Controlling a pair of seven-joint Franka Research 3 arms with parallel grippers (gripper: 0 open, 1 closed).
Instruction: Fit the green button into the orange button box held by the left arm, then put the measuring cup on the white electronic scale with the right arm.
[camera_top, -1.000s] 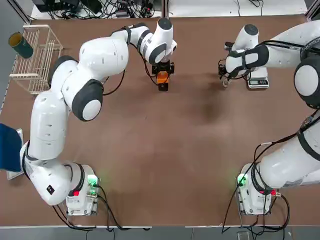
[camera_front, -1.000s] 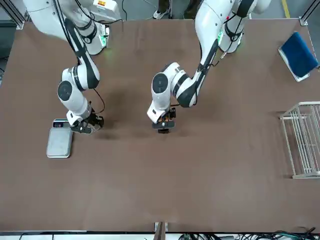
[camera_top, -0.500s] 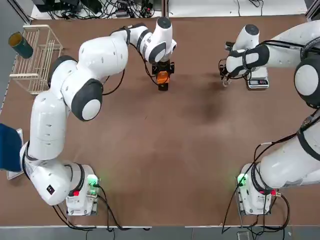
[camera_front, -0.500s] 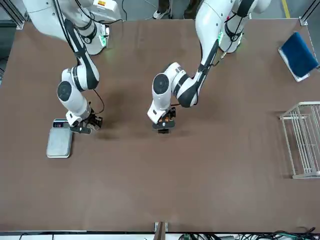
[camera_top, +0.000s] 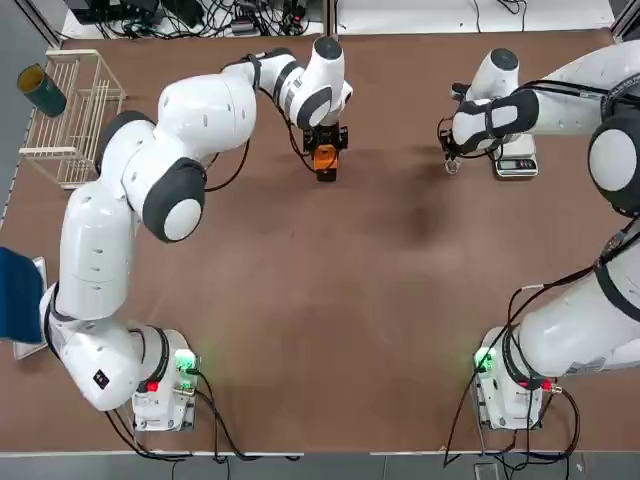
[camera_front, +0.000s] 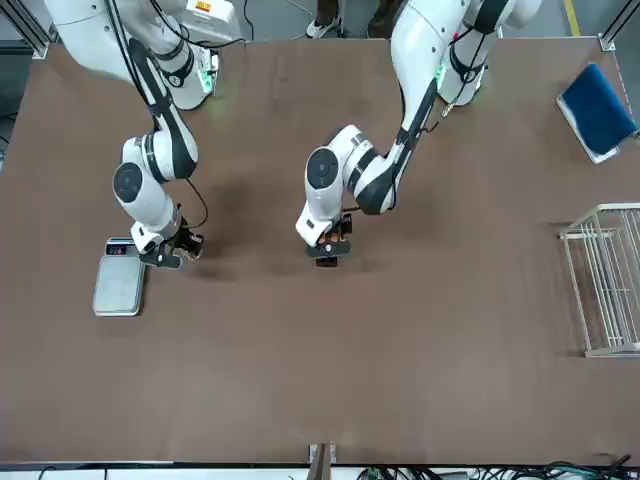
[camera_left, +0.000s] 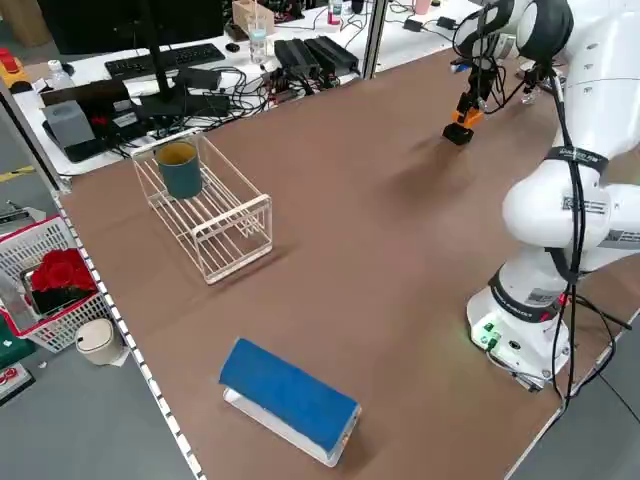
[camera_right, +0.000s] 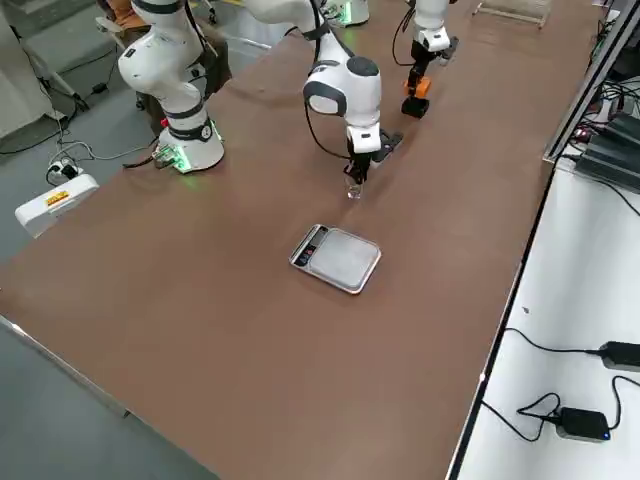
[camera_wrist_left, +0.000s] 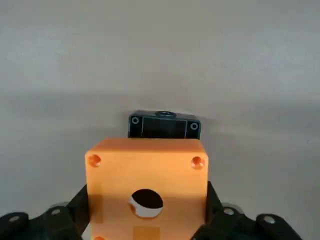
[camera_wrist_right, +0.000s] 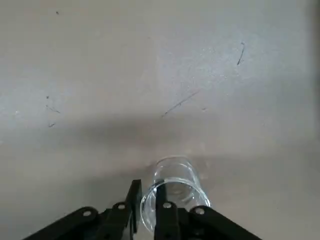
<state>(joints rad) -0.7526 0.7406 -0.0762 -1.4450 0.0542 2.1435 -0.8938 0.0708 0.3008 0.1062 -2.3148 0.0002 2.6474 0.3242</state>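
Right end effector (camera_wrist_right: 148, 184) has shifted slightly | at cup (camera_wrist_right: 175, 192), clench: cannot tell | left end effector (camera_top: 327, 172) grasping box (camera_wrist_left: 146, 185), hole without button | step: cup picking, judged | next: secure, lift, carry toward 3 o'clock, scale (camera_top: 516, 168), top view

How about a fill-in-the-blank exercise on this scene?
The left gripper holds a bright ____ plastic box with a round hole.
There is ____ button in that hole.
The right gripper is at the rim of a small transparent ____.
The white rectangular scale is nearer the ____ gripper.
Missing words: orange; no; cup; right.
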